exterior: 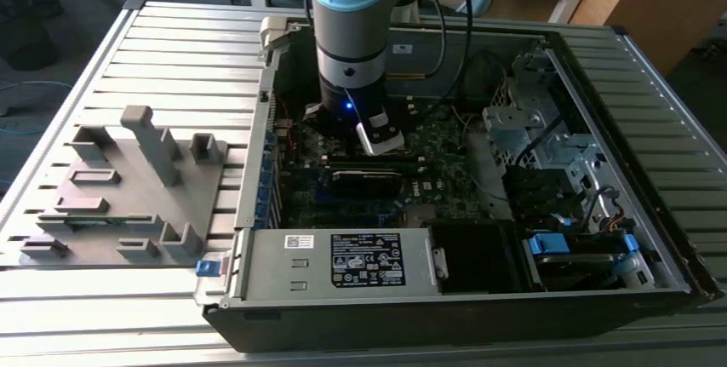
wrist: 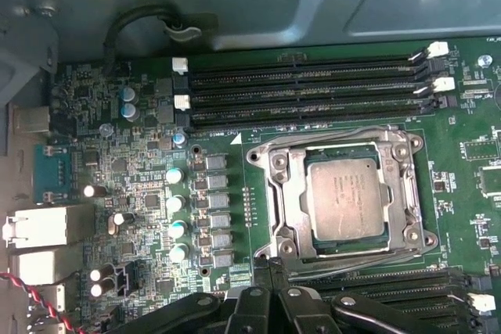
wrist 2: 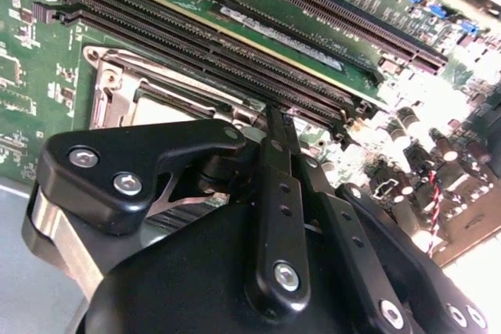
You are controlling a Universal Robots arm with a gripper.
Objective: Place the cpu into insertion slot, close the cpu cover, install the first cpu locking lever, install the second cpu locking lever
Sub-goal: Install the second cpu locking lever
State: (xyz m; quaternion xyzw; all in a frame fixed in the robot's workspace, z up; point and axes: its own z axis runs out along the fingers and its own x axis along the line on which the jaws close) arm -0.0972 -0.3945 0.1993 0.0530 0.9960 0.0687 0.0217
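Looking at the exterior view first, we saw an open computer case (exterior: 636,239) lying on a slatted metal table (exterior: 170,52), with the arm (exterior: 357,35) reaching straight down into it over the green motherboard (exterior: 443,141). A grey labelled power-supply box (exterior: 340,260) sat along the case's near wall, and a grey fixture block (exterior: 125,192) lay on the table toward the exterior view's left.

Next, in the second wrist view, we saw the black gripper (wrist 2: 275,115) close up, its fingers (wrist 2: 274,162) pressed together with no visible gap and nothing between them. Their tips sat at the edge of the cpu cover (wrist 2: 133,87), just beside the long black memory slots (wrist 2: 203,44).

Finally, in the first wrist view, the cpu (wrist: 346,198) lay flat in the insertion slot (wrist: 291,209), its dull silver top showing through the window of the silver cover, which lay down around it. Thin wire levers (wrist: 329,134) ran along the frame's edges. Memory slots with white clips ran beside the socket.
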